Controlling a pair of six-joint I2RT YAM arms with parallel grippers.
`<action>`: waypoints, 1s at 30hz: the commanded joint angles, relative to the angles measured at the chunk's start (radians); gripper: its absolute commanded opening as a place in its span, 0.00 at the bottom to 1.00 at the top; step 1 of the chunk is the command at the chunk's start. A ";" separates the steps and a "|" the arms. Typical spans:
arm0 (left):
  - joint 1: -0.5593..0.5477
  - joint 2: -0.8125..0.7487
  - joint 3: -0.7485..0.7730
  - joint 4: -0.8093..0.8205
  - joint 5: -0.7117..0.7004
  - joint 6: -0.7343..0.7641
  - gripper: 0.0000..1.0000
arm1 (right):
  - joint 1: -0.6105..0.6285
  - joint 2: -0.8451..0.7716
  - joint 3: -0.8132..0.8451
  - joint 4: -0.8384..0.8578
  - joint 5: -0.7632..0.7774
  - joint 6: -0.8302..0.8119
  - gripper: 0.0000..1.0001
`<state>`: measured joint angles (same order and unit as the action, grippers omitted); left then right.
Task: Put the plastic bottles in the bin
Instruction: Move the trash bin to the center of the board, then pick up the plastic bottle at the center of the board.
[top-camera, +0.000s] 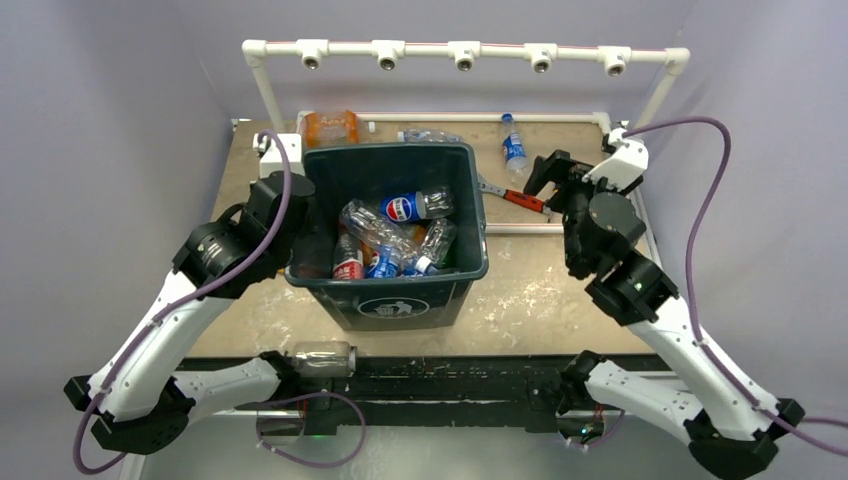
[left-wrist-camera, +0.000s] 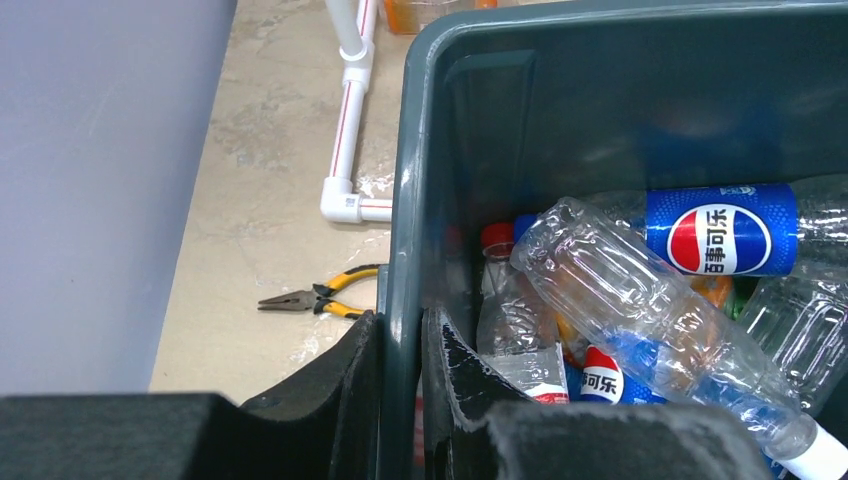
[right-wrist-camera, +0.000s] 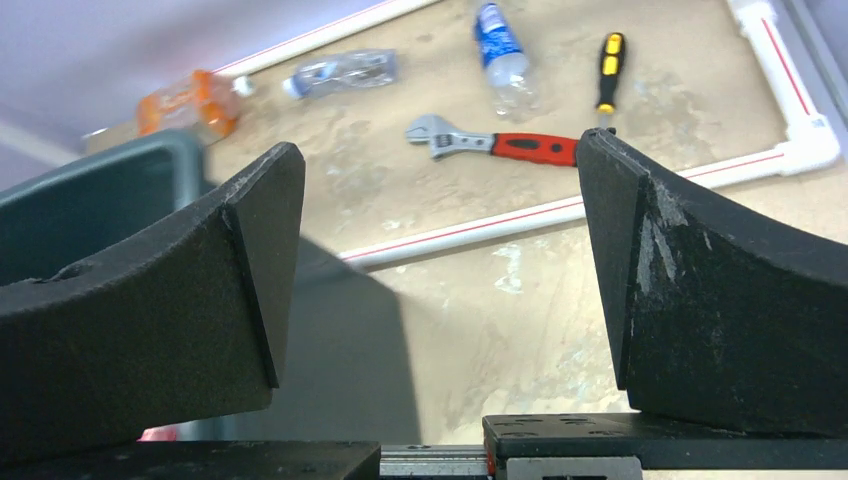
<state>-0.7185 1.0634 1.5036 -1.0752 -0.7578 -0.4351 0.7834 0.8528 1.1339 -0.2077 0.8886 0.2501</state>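
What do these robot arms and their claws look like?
The left arm and right arm are white with black joints, each with a purple cable. The left claw and right claw have two thick black wedge fingers, matte and scuffed.

Beige table (top-camera: 530, 300) under bin (top-camera: 400, 305), pipe frame (top-camera: 520, 228), wrench (right-wrist-camera: 490, 145), screwdriver (right-wrist-camera: 608, 70), pliers (left-wrist-camera: 315, 298) (just beside bin), loose bottles (right-wrist-camera: 500, 50).

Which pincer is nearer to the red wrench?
Right. The right pincer hangs open high above the table; the left pincer grips the bin at its left wall, far away.
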 joint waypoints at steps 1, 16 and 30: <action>0.008 -0.070 -0.040 0.073 -0.062 -0.009 0.00 | -0.199 0.016 -0.068 0.057 -0.223 0.094 0.99; 0.008 -0.117 -0.213 0.308 0.197 0.067 0.00 | -0.429 0.457 -0.311 0.519 -0.419 0.234 0.99; 0.008 -0.189 -0.364 0.422 0.320 0.132 0.00 | -0.566 0.988 0.017 0.637 -0.519 0.048 0.99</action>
<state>-0.7002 0.8608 1.1774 -0.6197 -0.5930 -0.3092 0.2317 1.7683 1.0519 0.3542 0.4225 0.3653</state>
